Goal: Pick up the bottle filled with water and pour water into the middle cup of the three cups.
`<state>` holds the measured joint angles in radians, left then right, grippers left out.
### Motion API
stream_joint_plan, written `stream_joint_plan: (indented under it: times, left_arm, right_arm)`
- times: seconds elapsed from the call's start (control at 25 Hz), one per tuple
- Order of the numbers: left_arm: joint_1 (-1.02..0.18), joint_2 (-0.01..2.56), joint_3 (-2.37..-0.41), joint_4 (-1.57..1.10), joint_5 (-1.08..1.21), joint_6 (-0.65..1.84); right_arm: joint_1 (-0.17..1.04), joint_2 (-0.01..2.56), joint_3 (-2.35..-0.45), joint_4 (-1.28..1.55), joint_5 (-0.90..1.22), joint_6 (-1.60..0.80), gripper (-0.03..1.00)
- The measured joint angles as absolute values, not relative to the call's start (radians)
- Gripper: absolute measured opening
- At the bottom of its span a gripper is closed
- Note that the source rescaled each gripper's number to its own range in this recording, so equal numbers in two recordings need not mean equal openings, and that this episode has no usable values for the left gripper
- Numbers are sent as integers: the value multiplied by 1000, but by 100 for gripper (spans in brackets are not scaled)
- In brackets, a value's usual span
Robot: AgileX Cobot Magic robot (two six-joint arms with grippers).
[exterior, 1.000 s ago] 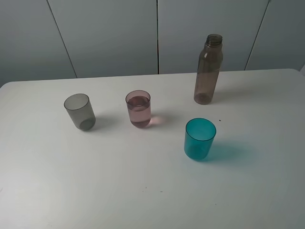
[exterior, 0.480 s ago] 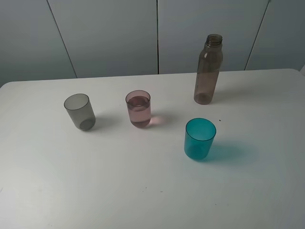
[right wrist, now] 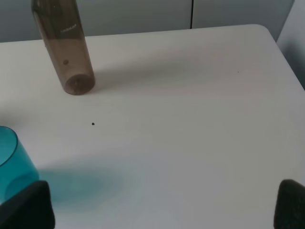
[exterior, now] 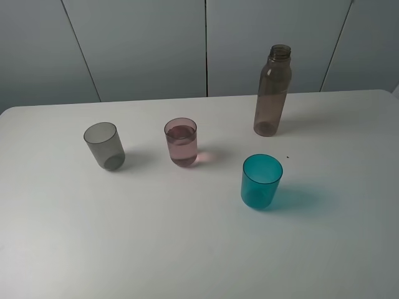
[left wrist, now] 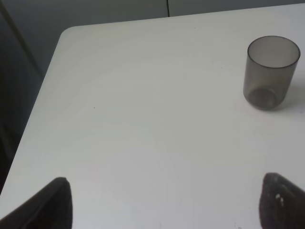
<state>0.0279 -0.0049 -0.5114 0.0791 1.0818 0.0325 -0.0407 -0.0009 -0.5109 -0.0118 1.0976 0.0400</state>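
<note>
Well, my right claw [right wrist: 164, 210] sits spread as wide as it goes with nothing in it; I see only its two dark fingertips at the edges of the right wrist view, hanging over bare table [right wrist: 190, 95]. My left claw [left wrist: 164, 202] is likewise gaping and empty, tips apart over its own stretch of table, with the grey cup [left wrist: 270, 71] off ahead of it.

Working outward from the right claw: the teal cup [right wrist: 12, 160] is near one fingertip, and the bottle [right wrist: 64, 47] stands upright well beyond it, toward the back of the table.

From the high camera nothing has changed over the last second. The bottle [exterior: 272, 90] is upright and capless behind the teal cup [exterior: 261, 181], the pink cup [exterior: 181, 142] stands in the middle between the grey cup [exterior: 104, 146] and the teal one, and neither arm shows.

The pink cup holds water [exterior: 181, 146] nearly to its brim, and the bottle looks close to empty. I judge the pour done, both arms parked clear.
</note>
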Motion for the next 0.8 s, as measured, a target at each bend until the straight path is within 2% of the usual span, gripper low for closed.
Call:
stream_joint_plan:
  times: [0.8]
  left_arm:
    - [28,-5,-511,79,1082,32]
  right_arm:
    - [-41,-1,-511,-12,1098,40,100]
